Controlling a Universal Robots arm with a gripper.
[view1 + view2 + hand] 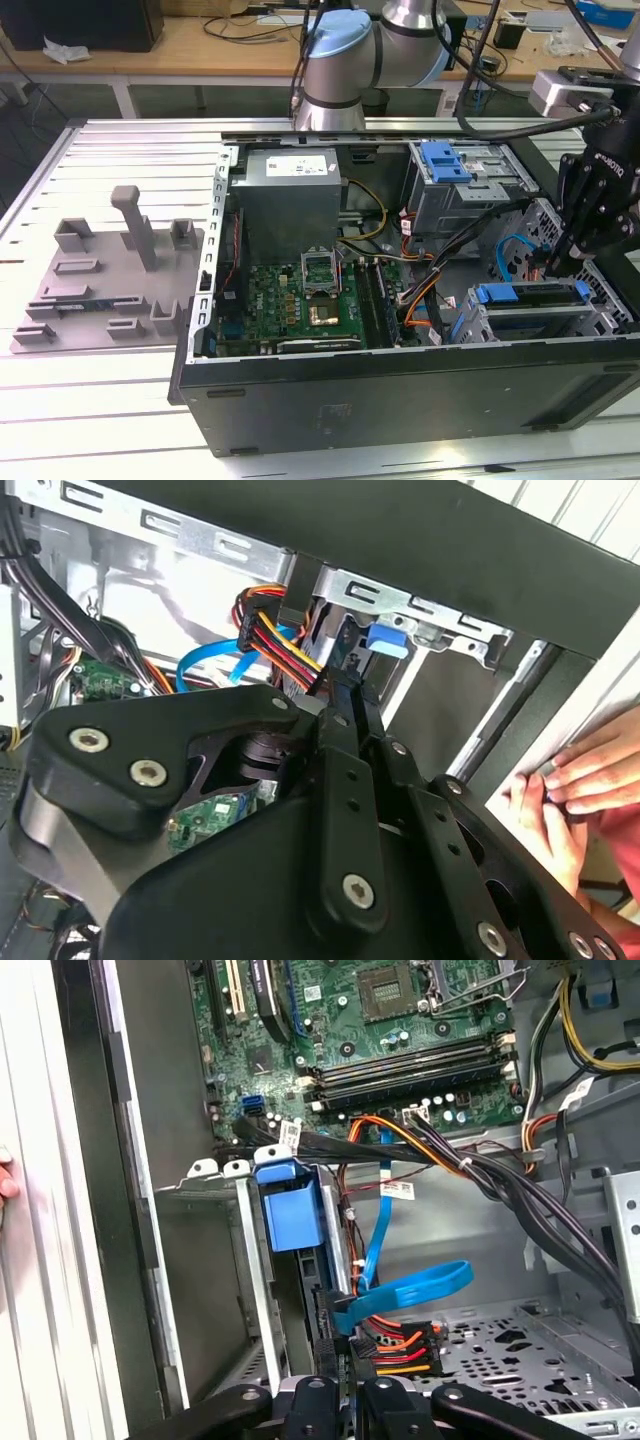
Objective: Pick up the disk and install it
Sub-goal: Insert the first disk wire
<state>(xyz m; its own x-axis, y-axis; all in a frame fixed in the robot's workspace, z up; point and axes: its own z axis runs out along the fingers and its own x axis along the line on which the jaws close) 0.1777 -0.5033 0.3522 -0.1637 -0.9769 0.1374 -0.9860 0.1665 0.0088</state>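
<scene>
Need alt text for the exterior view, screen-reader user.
The robot's black hand hangs just above the blue-bracketed disk in an open computer case lying on a slatted metal table. A grey fixture plate sits at the exterior view's left.

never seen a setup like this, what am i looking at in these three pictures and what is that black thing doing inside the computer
It is a robot arm working on an open computer case that lies on a slatted metal table. The exterior view is taken from off the arm. Both wrist views come from cameras riding near its wrist and look into the case. The black part is the gripper, hanging just over the drive cage. The disk, told by its blue bracket, stands in that cage. The gripper does not hold it. A grey plastic fixture lies on the table beside the case, and a person's hand rests by the case's edge.
</scene>
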